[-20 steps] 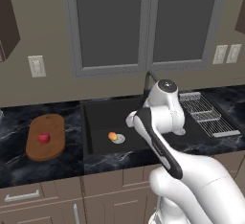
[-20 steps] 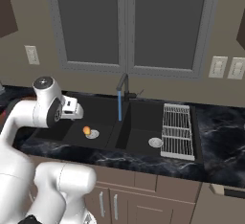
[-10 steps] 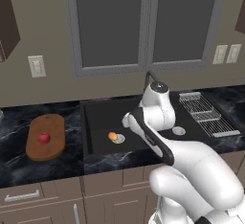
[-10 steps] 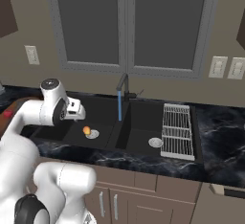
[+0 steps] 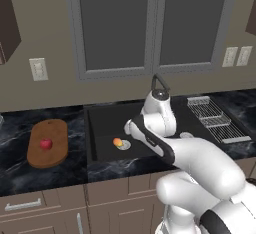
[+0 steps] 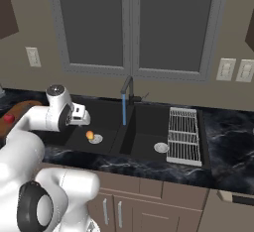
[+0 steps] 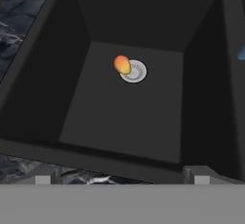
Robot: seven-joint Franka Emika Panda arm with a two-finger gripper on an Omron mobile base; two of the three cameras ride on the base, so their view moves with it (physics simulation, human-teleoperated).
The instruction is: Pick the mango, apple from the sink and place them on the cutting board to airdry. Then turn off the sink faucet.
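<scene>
Apple sitting on cutting board; hand hovering spread, empty, over sink; mango ahead below, beside drain — descending to grab it probably comes next.

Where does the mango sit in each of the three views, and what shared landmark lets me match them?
Left base view: the mango lies left of centre, on the floor of the left sink basin.
Right base view: the mango lies left of centre, just below the arm's hand.
Hand view: the mango lies above centre.
Shared landmark: the round silver drain, which the mango touches at its edge.
</scene>
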